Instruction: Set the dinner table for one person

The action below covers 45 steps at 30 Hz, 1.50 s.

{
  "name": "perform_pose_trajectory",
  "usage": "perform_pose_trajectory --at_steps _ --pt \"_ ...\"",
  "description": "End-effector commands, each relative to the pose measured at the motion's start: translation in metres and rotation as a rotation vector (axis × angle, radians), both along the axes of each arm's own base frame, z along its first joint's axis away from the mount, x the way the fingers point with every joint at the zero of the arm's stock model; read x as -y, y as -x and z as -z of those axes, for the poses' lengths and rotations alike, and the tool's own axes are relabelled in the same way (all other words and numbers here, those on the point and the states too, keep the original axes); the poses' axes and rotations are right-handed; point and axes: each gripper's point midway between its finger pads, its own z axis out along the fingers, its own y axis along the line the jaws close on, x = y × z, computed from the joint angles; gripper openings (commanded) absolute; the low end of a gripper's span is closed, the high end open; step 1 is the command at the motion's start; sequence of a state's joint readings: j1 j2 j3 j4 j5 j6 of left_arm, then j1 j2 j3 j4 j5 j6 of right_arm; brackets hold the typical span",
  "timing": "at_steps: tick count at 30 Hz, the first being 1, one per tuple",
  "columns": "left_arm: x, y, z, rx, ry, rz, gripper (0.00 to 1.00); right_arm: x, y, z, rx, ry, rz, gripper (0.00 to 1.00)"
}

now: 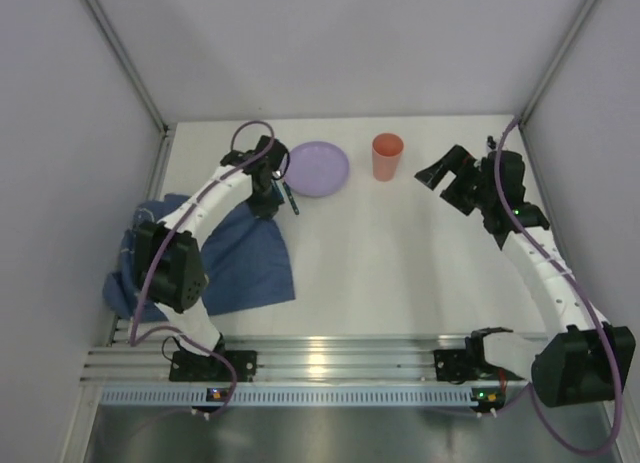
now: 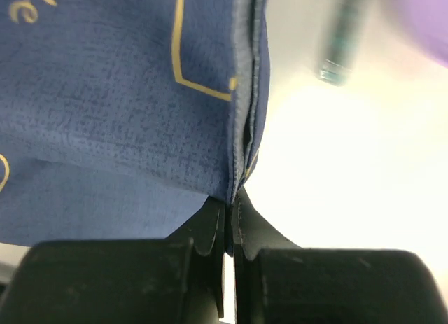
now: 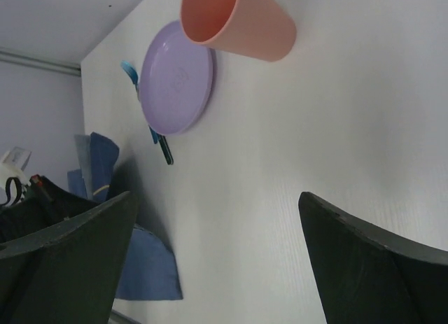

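A purple plate point(image 1: 317, 168) and an orange cup point(image 1: 387, 156) stand at the back of the white dinner table point(image 1: 400, 263). A teal-handled utensil point(image 1: 290, 198) lies by the plate's left edge. A dark blue cloth point(image 1: 245, 258) lies at the left. My left gripper point(image 1: 266, 205) is shut on the cloth's far corner point(image 2: 241, 156), lifting it. My right gripper point(image 1: 440, 178) is open and empty, above the table right of the cup. The right wrist view shows the cup point(image 3: 238, 19), the plate point(image 3: 176, 79) and the cloth point(image 3: 143, 275).
A silver aluminium rail point(image 1: 330, 363) runs along the near edge. Grey walls with corner posts enclose the table on the left, back and right.
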State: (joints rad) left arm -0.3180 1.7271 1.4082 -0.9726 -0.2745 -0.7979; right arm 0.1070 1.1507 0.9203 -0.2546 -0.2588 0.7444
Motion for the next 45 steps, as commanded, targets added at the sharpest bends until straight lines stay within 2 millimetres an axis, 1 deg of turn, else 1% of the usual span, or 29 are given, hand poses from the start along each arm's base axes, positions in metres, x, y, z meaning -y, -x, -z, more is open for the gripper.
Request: perform_pose_trajectory --at_steps 1,2,3,4,10,12,16,20,21,22,23,24,25,26,28,30,31,32,33,34,35,36,37,38,39,40,41,42,45 --pt "0.084 0.010 -0.030 0.024 0.126 0.032 0.00 0.008 0.028 -0.027 -0.024 0.069 0.003 1.00" --pt "0.098 0.012 -0.025 0.004 0.115 0.053 0.00 0.011 0.031 -0.033 -0.014 0.083 0.012 1.00" --pt "0.116 0.005 -0.039 0.041 0.141 0.067 0.00 0.014 0.033 -0.033 -0.017 0.103 0.013 1.00" --pt "0.136 0.011 -0.031 0.015 0.138 0.106 0.00 0.017 0.038 -0.029 -0.038 0.119 0.018 1.00" --pt "0.216 0.028 -0.031 -0.017 0.261 0.206 0.00 0.027 0.043 -0.034 -0.044 0.190 0.038 1.00" --pt "0.237 0.030 -0.036 -0.006 0.306 0.234 0.00 0.028 0.045 -0.036 -0.043 0.205 0.036 1.00" --pt "0.276 0.039 -0.024 -0.044 0.350 0.294 0.00 0.028 0.045 -0.038 -0.044 0.221 0.036 1.00" --pt "0.314 0.039 -0.035 -0.040 0.457 0.326 0.03 0.030 0.047 -0.033 -0.057 0.246 0.043 1.00" --pt "0.323 0.037 -0.036 -0.039 0.489 0.325 0.14 0.030 0.048 -0.031 -0.064 0.252 0.044 1.00" --pt "0.344 0.036 -0.049 -0.027 0.591 0.367 0.29 0.032 0.048 -0.029 -0.067 0.262 0.054 1.00" --pt "0.358 0.032 -0.062 0.007 0.648 0.408 0.75 0.031 0.048 -0.029 -0.069 0.266 0.051 1.00" --pt "0.365 0.032 -0.073 0.030 0.668 0.440 0.90 0.031 0.048 -0.028 -0.068 0.273 0.049 1.00" --pt "0.366 0.032 -0.080 0.043 0.664 0.455 0.94 0.028 0.046 -0.027 -0.072 0.272 0.038 1.00" --pt "0.364 0.022 -0.102 0.115 0.651 0.462 0.98 0.023 0.046 -0.027 -0.068 0.274 0.012 1.00" --pt "0.342 0.017 -0.129 0.195 0.581 0.469 0.98 0.001 0.042 -0.026 -0.067 0.230 -0.088 1.00" --pt "0.299 0.005 -0.131 0.271 0.419 0.409 0.98 -0.016 0.041 -0.020 -0.083 0.197 -0.169 1.00" --pt "0.275 0.007 -0.161 0.340 0.410 0.385 0.98 -0.029 0.040 -0.011 -0.117 0.169 -0.223 1.00" --pt "0.251 0.011 -0.143 0.311 0.343 0.358 0.98 -0.039 0.039 -0.007 -0.125 0.154 -0.255 1.00" --pt "0.217 0.010 -0.167 0.382 0.317 0.305 0.98 -0.046 0.038 -0.002 -0.135 0.147 -0.279 1.00" --pt "0.196 0.012 -0.163 0.385 0.286 0.274 0.98 -0.058 0.035 0.008 -0.165 0.131 -0.322 1.00" --pt "0.170 0.023 -0.130 0.322 0.213 0.249 0.98 -0.074 0.035 0.008 -0.154 0.124 -0.374 1.00" --pt "0.136 0.022 -0.142 0.364 0.209 0.183 0.98 -0.087 0.035 0.012 -0.162 0.120 -0.417 1.00" --pt "0.117 0.026 -0.132 0.345 0.198 0.152 0.98 -0.105 0.032 0.016 -0.180 0.108 -0.475 0.99" --pt "0.093 0.039 -0.099 0.270 0.157 0.122 0.98 -0.132 0.043 0.020 -0.189 0.112 -0.562 0.96" --pt "0.063 0.040 -0.106 0.304 0.166 0.061 0.98 -0.149 0.047 0.022 -0.198 0.107 -0.612 0.78" --pt "0.049 0.044 -0.102 0.301 0.158 0.036 0.98 -0.171 0.049 0.030 -0.228 0.095 -0.675 0.63" --pt "0.032 0.052 -0.088 0.276 0.131 0.013 0.98 -0.197 0.065 0.036 -0.253 0.089 -0.743 0.52" --pt "0.013 0.055 -0.094 0.303 0.125 -0.021 0.98 -0.211 0.070 0.042 -0.270 0.084 -0.774 0.28" --pt "-0.010 0.062 -0.090 0.307 0.105 -0.061 0.98 -0.244 0.086 0.082 -0.356 0.077 -0.818 0.00"
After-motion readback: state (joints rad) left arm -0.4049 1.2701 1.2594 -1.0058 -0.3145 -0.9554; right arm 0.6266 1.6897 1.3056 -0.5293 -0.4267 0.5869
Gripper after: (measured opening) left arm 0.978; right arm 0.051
